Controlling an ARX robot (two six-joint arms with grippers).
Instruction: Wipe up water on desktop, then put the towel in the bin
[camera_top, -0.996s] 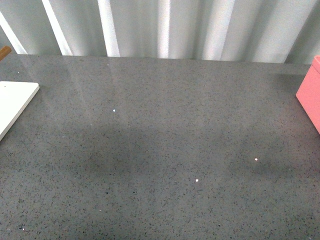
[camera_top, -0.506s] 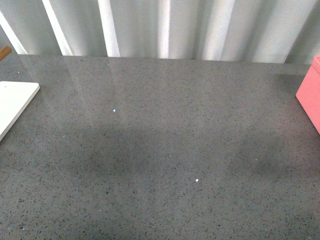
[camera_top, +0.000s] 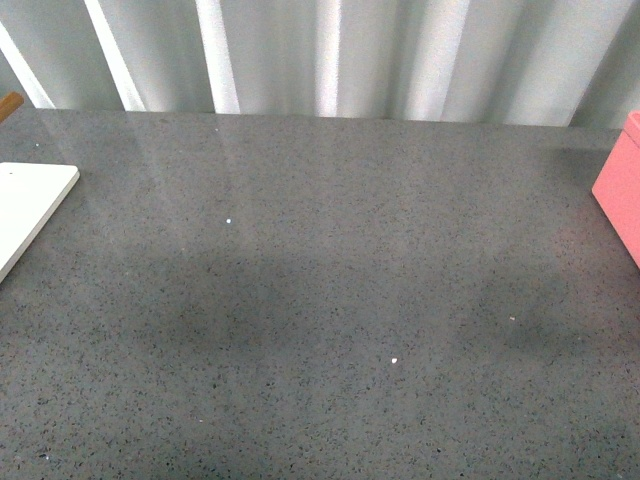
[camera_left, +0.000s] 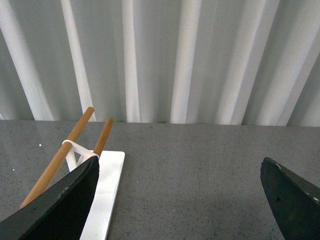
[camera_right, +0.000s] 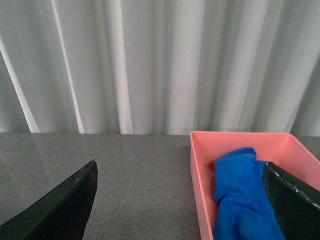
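Towel (camera_right: 243, 197) bunched inside pink bin (camera_right: 200, 180), which sits at right edge of desktop (camera_top: 320, 290). Right gripper (camera_right: 180, 200) spread wide, nothing between jaws, raised near bin. Left gripper (camera_left: 180, 200) likewise released, empty, far from bin, above white board (camera_left: 106, 190) with two wooden sticks (camera_left: 60, 155). White curtain (camera_top: 330, 55) behind bin.
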